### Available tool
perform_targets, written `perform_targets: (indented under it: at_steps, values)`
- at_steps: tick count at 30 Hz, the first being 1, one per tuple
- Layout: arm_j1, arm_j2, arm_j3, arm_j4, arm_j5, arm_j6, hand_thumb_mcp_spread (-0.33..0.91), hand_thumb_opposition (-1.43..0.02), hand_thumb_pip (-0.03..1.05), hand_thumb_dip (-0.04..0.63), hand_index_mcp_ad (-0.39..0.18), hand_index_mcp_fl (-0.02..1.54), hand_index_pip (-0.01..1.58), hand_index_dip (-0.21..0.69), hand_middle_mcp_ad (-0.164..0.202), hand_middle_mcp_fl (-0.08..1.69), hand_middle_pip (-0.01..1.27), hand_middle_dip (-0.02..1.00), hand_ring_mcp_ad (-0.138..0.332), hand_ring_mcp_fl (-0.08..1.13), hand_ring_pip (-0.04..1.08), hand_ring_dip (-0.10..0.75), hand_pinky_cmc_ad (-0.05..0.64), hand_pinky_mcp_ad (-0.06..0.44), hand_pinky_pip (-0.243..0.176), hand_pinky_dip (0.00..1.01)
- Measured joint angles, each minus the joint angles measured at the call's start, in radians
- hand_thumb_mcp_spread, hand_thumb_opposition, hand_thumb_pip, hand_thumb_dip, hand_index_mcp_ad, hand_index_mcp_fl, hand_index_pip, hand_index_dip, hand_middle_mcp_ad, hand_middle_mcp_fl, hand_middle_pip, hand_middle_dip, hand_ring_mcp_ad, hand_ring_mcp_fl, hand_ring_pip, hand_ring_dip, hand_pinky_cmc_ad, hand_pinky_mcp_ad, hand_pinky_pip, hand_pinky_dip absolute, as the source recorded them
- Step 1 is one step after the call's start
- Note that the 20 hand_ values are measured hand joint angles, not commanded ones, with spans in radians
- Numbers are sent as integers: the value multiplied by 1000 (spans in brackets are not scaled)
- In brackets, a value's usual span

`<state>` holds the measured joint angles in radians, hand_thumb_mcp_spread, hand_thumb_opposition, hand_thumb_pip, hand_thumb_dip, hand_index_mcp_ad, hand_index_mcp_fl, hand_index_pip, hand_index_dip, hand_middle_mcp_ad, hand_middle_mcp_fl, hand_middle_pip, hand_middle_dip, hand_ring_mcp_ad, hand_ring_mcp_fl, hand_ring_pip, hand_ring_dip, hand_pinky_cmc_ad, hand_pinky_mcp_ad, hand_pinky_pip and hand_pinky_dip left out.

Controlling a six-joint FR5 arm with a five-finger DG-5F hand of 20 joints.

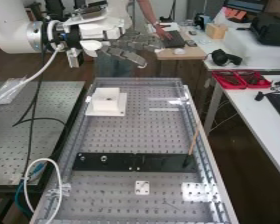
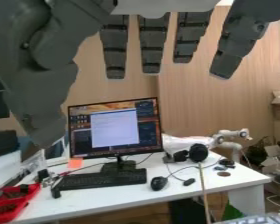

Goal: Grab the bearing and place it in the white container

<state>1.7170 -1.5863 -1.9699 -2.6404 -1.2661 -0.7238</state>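
High towards the far end of the worktop point(image 1: 124, 131), my robot hand point(image 1: 126, 53) hangs with fingers apart; I'd check inside the white container point(image 1: 106, 104) before any grasp.

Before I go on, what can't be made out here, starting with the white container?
- Inside of the white container, high view: too small at this slant to tell whether the bearing is in it.
- Threads of the smaller nut and larger nut, high view: too small.
- Arm's base, high view: cut off by the edge.
- Part of the room, wrist view: hidden behind the hand.
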Motion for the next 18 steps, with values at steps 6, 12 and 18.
perform_targets:
  at_steps: [6, 12, 18]
  values:
    - [-46, -20, 62, 1, 0, -7, 300, -742, 497, 236, -113, 265, 117, 250, 58, 110, 124, 206, 119, 7, 99, 82, 417, 297, -79, 342]
    - [-66, -10, 94, -38, -15, -23, 300, -742, 497, 220, -113, 278, 113, 250, 61, 126, 126, 206, 119, 10, 98, 87, 417, 298, -79, 337]
    - [-105, -14, 153, -136, -78, -12, 300, -745, 497, 220, -113, 288, 105, 250, 61, 138, 126, 206, 117, 10, 98, 87, 417, 300, -79, 349]
